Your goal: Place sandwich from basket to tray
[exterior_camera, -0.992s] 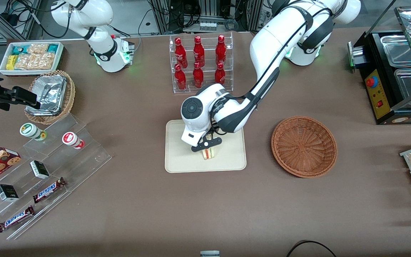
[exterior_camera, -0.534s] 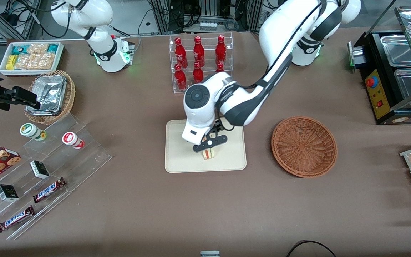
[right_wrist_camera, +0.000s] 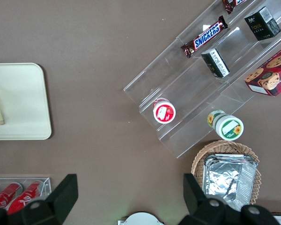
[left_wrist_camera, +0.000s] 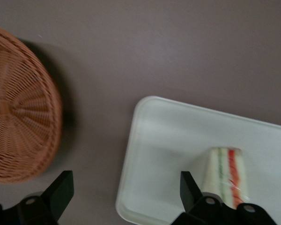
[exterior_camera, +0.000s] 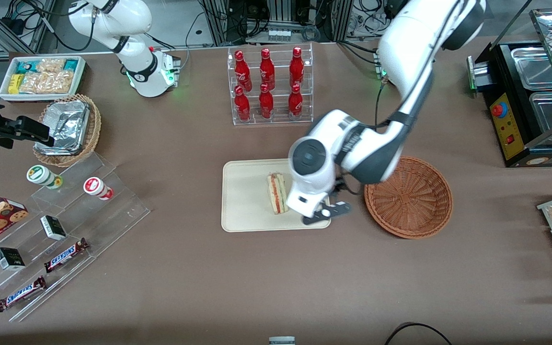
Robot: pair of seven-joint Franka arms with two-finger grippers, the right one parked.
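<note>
The sandwich [exterior_camera: 277, 193], a white bread wedge with red and yellowish layers, lies on the cream tray [exterior_camera: 245, 201]; it also shows in the left wrist view [left_wrist_camera: 227, 176] on the tray [left_wrist_camera: 168, 140]. The reddish-brown wicker basket [exterior_camera: 412, 199] stands beside the tray, toward the working arm's end, with nothing in it; the left wrist view shows it too [left_wrist_camera: 18, 108]. My left gripper [exterior_camera: 325, 214] is open and holds nothing, raised above the tray's corner nearest the basket, apart from the sandwich. In the left wrist view the gripper [left_wrist_camera: 126, 194] spans that tray corner and bare table.
A clear rack of red bottles [exterior_camera: 269, 84] stands farther from the camera than the tray. A tan basket with foil trays [exterior_camera: 67, 127], a white snack bin [exterior_camera: 41, 76] and clear steps with snacks [exterior_camera: 60, 230] lie toward the parked arm's end. A black food warmer [exterior_camera: 527, 100] stands at the working arm's end.
My gripper has let go of the sandwich, risen and moved off it toward the basket. The sandwich now lies uncovered on the tray.
</note>
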